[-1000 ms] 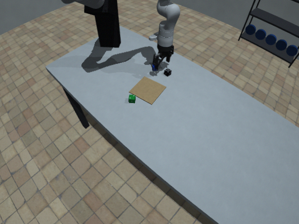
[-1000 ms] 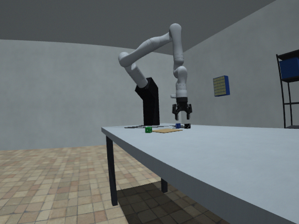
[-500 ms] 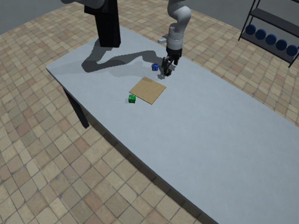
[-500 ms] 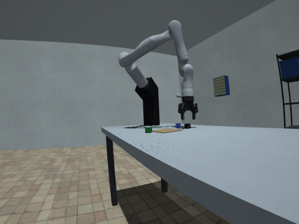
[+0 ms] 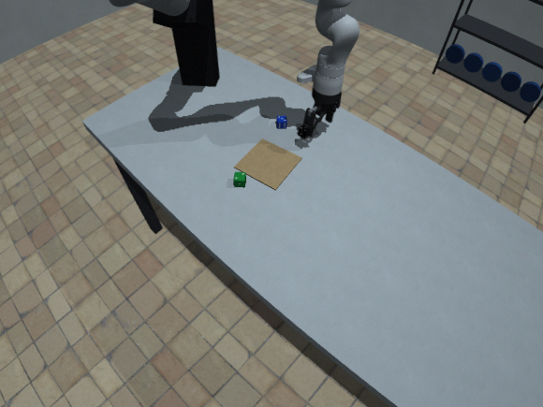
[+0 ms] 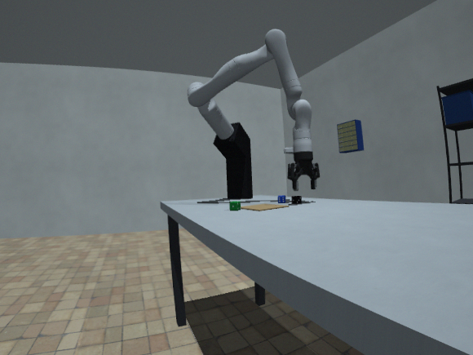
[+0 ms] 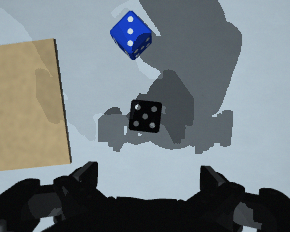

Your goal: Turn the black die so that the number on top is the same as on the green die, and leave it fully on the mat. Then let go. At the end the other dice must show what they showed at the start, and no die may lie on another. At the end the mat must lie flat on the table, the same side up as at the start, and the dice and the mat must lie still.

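Observation:
The black die [image 7: 145, 116] lies on the bare table beside the tan mat [image 7: 30, 105], off the mat, with five pips up. It also shows in the top and exterior views [image 5: 304, 133] [image 6: 296, 199]. My gripper [image 7: 148, 174] [image 6: 303, 186] is open and empty. It hangs a little above the black die and does not touch it. The green die [image 5: 240, 179] [image 6: 234, 206] lies on the table against the mat's near left edge. Its top pips are too small to read. The mat [image 5: 268, 163] lies flat with nothing on it.
A blue die [image 7: 131, 35] [image 5: 281, 122] lies on the table just beyond the black die, close to the mat's far corner. The arm's black base [image 5: 194, 34] stands at the table's far end. A shelf [image 5: 496, 43] stands off the table to the right.

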